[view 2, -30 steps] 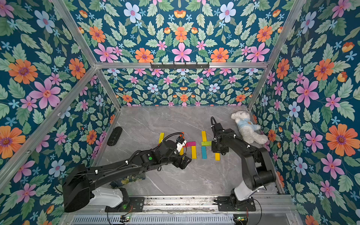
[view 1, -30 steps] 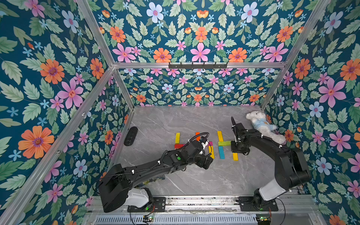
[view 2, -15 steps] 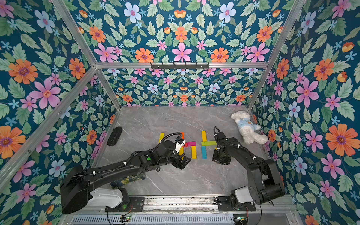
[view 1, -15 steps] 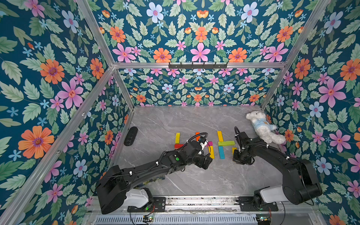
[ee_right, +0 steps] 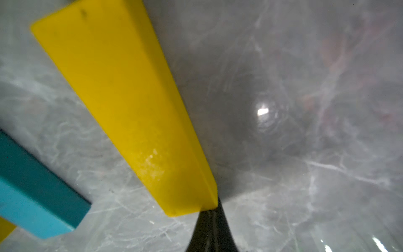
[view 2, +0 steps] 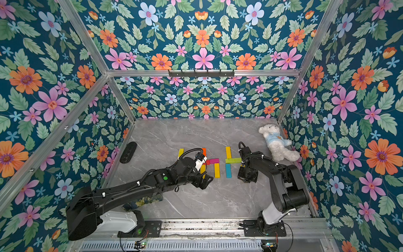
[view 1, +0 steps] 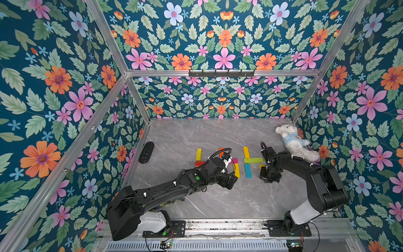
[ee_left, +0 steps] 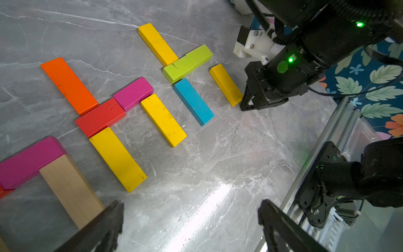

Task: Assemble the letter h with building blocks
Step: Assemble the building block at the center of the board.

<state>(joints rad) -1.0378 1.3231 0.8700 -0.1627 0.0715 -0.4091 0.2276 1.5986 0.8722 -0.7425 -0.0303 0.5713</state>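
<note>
Currently: right gripper pressed together, tips touching near end of small flat yellow wooden plank, which lies on grey marble-look table beside flat blue wooden plank. Long axis runs straight away from tips (left gripper spread, empty, farther off).

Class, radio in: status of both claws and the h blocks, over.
Left claw open, empty. Right claw shut, tip at yellow block end. Bear aside, not in the way.

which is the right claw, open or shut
Shut: the right claw tapers to one closed point at a corner of the flat yellow wooden plank.
</note>
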